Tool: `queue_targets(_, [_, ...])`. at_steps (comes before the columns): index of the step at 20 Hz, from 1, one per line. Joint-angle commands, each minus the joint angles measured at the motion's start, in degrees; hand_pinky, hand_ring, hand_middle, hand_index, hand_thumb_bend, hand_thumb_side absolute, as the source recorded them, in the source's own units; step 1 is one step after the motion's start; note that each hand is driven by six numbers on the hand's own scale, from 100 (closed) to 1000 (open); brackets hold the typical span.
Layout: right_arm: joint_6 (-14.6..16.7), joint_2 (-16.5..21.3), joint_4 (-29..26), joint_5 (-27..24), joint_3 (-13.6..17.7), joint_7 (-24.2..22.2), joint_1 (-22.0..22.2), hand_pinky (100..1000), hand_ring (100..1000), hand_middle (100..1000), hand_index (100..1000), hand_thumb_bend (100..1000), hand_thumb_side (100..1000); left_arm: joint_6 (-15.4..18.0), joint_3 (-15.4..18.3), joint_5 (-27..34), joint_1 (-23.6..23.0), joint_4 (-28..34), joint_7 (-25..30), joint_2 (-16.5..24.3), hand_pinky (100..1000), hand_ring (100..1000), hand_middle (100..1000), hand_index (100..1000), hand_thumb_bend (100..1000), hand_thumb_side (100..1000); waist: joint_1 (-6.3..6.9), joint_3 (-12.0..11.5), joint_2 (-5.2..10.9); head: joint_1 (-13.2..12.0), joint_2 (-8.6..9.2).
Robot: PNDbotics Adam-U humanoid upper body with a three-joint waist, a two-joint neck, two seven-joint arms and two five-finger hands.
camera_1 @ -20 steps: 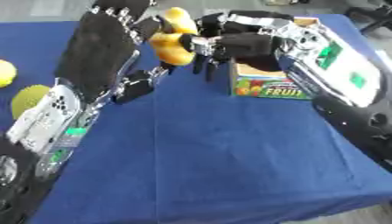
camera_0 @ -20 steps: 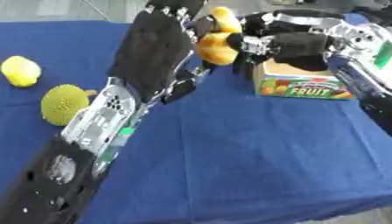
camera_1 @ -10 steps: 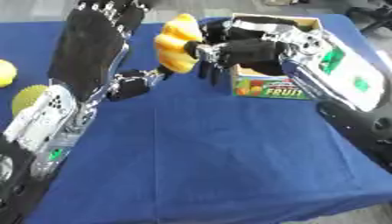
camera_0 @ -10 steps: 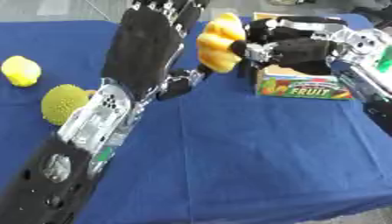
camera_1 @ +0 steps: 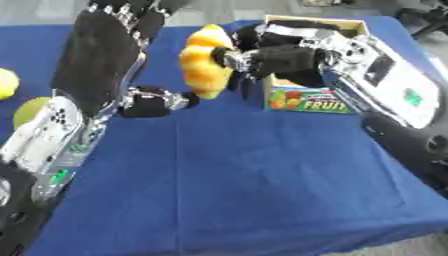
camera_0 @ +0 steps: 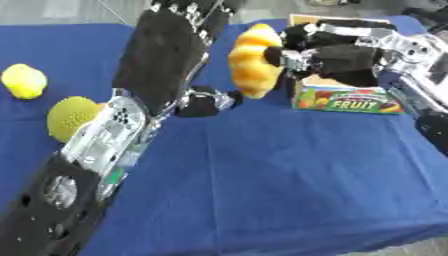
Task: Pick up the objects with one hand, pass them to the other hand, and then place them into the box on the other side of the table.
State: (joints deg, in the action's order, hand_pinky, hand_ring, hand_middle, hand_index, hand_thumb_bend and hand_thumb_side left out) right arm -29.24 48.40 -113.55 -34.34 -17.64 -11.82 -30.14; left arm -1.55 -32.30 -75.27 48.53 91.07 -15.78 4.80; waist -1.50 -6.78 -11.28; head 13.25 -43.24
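- Between the two hands, above the blue table point(camera_0: 262, 190): ridged, pumpkin-like fruit, yellow-orange, held in the air by the right hand point(camera_0: 337, 55), whose fingers are curled round its right side.
- Left hand point(camera_0: 171, 55): just left of the held fruit, palm flat, fingers straight and pointing away, thumb point(camera_0: 206, 102) curled below; holds nothing and appears clear of the fruit.
- Box point(camera_1: 311, 97): cardboard, printed FRUIT on its front, directly under and behind the right hand; open top partly hidden by that hand.
- Remaining stock, well left of the left forearm: one bumpy yellow-green round fruit point(camera_0: 72, 116) beside the arm, one smooth yellow fruit point(camera_0: 24, 81) farther out.
- Handling, judged: held fruit looks light and rigid, likely a plastic replica; its curved ridges give the fingers purchase, though smooth skin may slip. Best hold is across the middle, where the right hand has it.
- Status, judged: handover done; lowering into the box remains.
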Motion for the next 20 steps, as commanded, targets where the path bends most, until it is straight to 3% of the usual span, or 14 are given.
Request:
queue_targets(1, [-0.1, 1.9, -1.0, -0.6, 1.1, 0.6, -0.4, 424, 531, 472, 504, 100, 398, 0.7, 0.5, -0.5, 0.7, 1.0, 0.2, 0.6, 901, 829, 772, 880, 1000, 310, -0.52, 0.1, 0.21, 0.2, 0.11])
queue_targets(10, [0.4, 3.0, -1.0, -0.9, 1.9, 1.8, 0.5, 417, 526, 468, 500, 100, 362, 1.1, 0.6, 0.1, 0.0, 0.2, 1.6, 1.5, 898, 828, 772, 887, 1000, 307, -0.38, 0.3, 0.24, 0.2, 0.08])
queue_targets(20, [2.6, 6.1, -1.0, -1.2, 4.4, 5.7, 3.4, 414, 526, 469, 502, 100, 346, 0.4, 1.3, 4.2, -1.5, 1.3, 5.2, 7.2, 893, 822, 764, 886, 1000, 333, 0.05, 0.4, 0.51, 0.5, 0.29])
